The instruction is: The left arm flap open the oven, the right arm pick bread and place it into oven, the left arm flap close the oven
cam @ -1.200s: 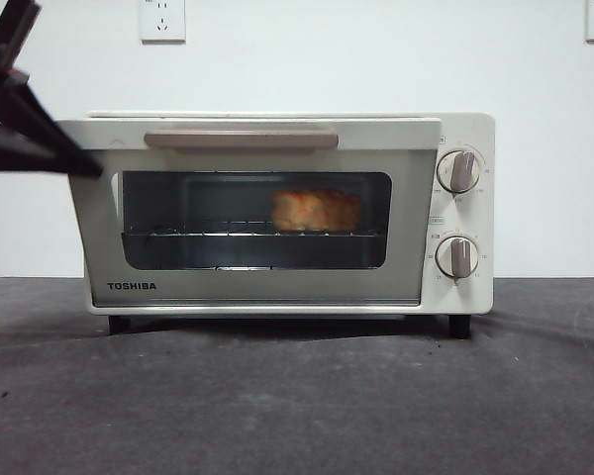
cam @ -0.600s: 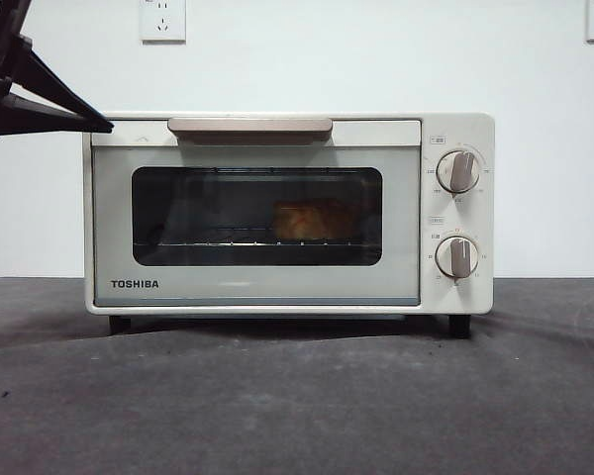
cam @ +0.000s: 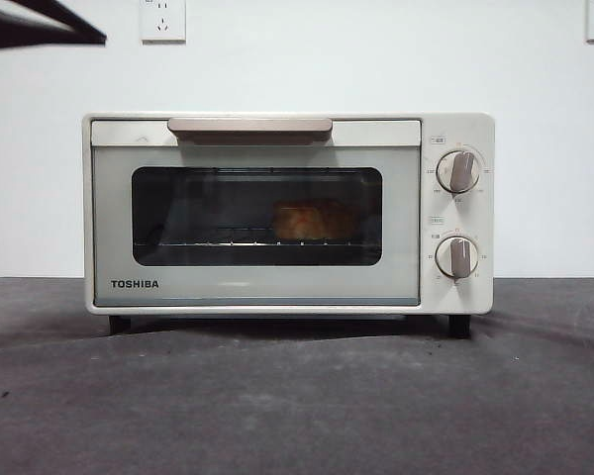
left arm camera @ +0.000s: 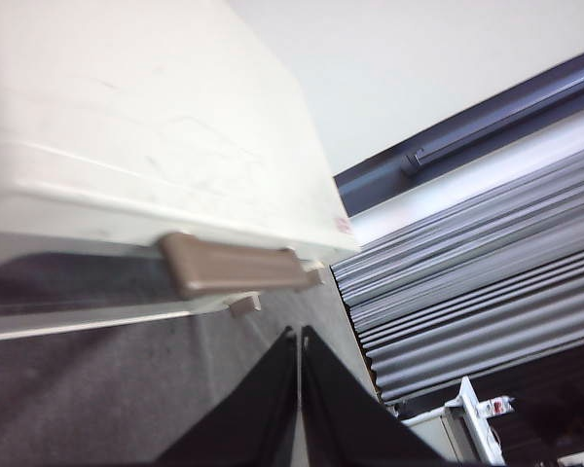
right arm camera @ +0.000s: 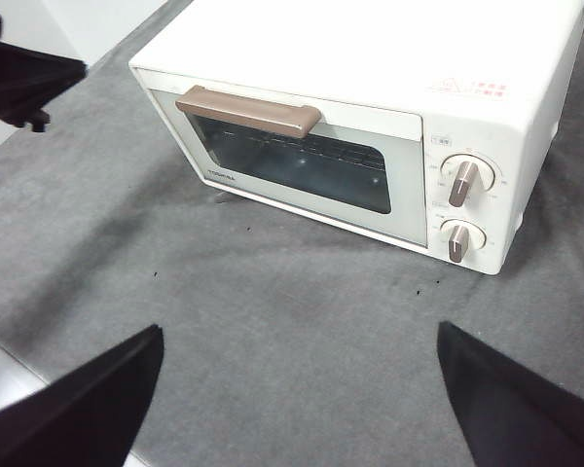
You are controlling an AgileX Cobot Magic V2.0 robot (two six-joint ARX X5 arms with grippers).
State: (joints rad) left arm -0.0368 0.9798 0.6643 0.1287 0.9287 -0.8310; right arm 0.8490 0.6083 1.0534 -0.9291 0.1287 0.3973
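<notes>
Front view: the oven [cam: 288,213] is seen standing on the grey table [cam: 297,396], and its door [cam: 255,225] is shut flat against the front. The bread [cam: 313,221] is seen through the dark glass, resting on the wire rack [cam: 218,242] inside, a little toward the side with the two knobs [cam: 458,214]. The left gripper [cam: 42,26] is seen as a black tip at the top corner, up above the oven and off to the side away from the knobs, not touching it. In the left wrist view its two jaws are pressed together with nothing between them, and the handle [left arm camera: 236,265] lies just ahead of them, its long bar running across the way the jaws point. In the right wrist view the right gripper [right arm camera: 297,389] is held wide apart and empty, well back from the oven front and over the bare table. The job looks to be done, since the bread is inside and the door is closed. If anything is left, it is only for the left gripper to be pulled away, as it is the nearer one to the oven.
</notes>
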